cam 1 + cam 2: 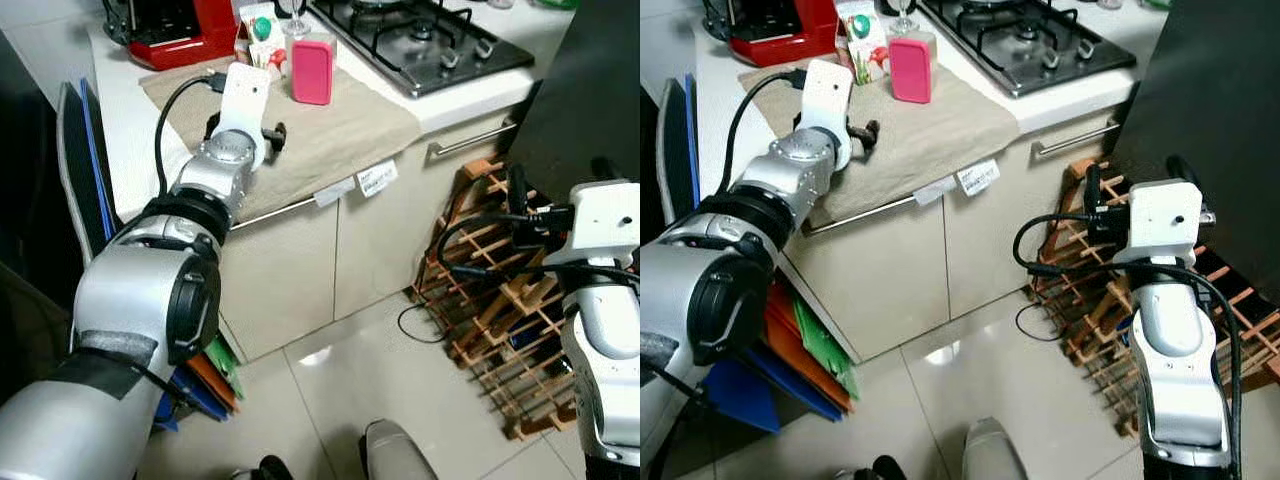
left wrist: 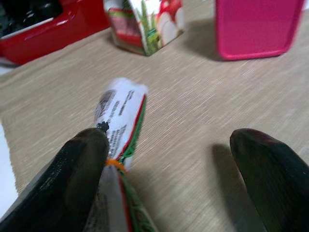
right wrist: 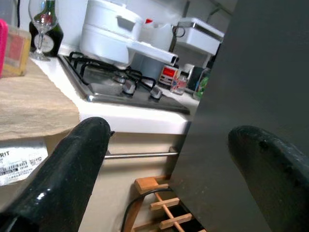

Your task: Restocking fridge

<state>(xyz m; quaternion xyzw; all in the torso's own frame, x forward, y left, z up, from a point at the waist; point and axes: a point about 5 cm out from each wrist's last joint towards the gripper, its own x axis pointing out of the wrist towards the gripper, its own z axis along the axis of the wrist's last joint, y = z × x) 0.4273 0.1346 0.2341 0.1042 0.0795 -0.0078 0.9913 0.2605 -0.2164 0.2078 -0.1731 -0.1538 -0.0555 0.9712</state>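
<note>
Left gripper point(image 2: 169, 159): fingers spread wide apart above the beige cloth point(image 1: 330, 135) on the counter; one black finger point(image 2: 72, 169) touches a small wrapped packet point(image 2: 120, 121), the other stands clear of it, so nothing is clamped.
Packet: white label with small print, red and green edges, an orange band round it; it lies flat on the cloth, right against the finger.
Right gripper point(image 3: 169, 159): fingers parted and empty, held low beside the dark fridge door point(image 1: 1220, 120), facing the cupboard handle point(image 3: 140, 155).
Floor level: a wooden wine rack point(image 1: 490, 300) stands by the right arm, next to the cupboard fronts; coloured folders point(image 1: 790, 370) lean against the counter's end.
Cloth, farther on: a pink container point(image 1: 312, 70) stands upright, near the far edge of the cloth; a juice carton point(image 1: 864, 40) with a green cap is just beside it, towards the robot's left.
Counter behind: a red appliance point(image 1: 185, 35) sits at the far left; a gas hob point(image 1: 420, 40) lies to the right of the cloth.
Far end: a wine glass point(image 3: 43, 24) and white pots point(image 3: 111, 31) stand near the hob.
</note>
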